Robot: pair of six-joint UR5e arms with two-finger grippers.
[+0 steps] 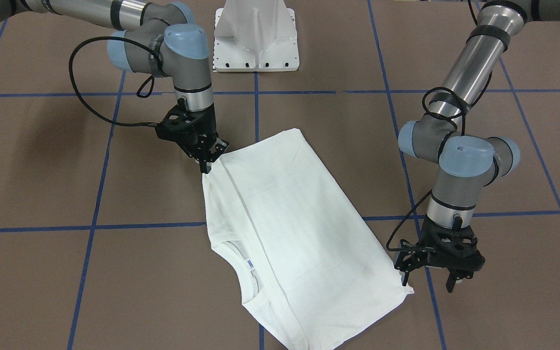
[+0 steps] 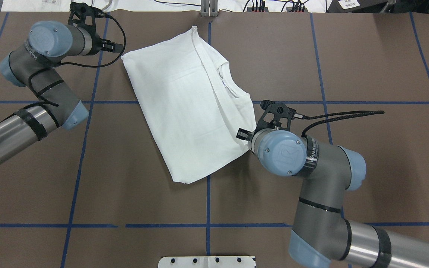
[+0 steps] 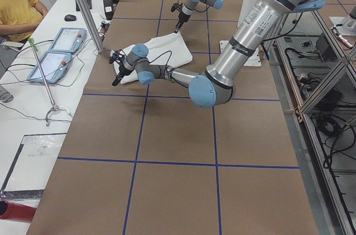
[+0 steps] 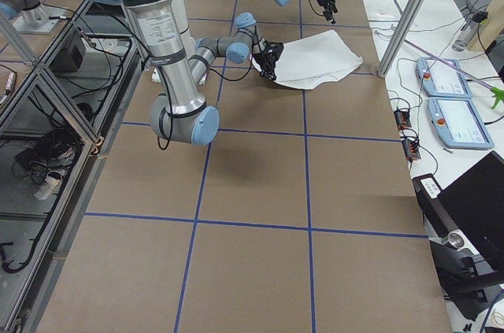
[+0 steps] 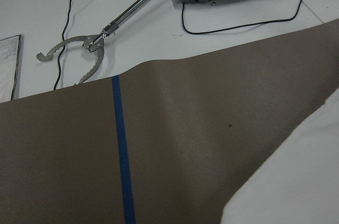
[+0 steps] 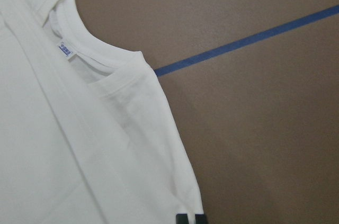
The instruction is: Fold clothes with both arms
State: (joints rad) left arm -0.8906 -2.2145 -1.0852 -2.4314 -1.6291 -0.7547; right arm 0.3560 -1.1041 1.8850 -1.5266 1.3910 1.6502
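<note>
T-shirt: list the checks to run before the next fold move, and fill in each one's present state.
1. Right gripper shut on a T-shirt corner: ok.
2. Left gripper gripping its corner: not ok; jaws open beside it.
3. T-shirt lying flat, no loose part sticking out: not ok; corner in right gripper raised.
4. Neck label facing up: ok.
5. Left gripper touching the cloth: cannot tell.

Robotics lab. Two industrial arms [image 2: 322,175] by a white pedestal [image 1: 256,39] work over a paper-covered table [image 3: 167,190] gridded in blue tape [image 3: 136,163]. At the left of the left side view are a white bench [image 3: 22,135] with teach pendants [image 3: 50,65], an aluminium post [image 3: 84,10] and a seated person [image 3: 16,7]. Cables [image 4: 35,148] lie lower left in the right side view.
</note>
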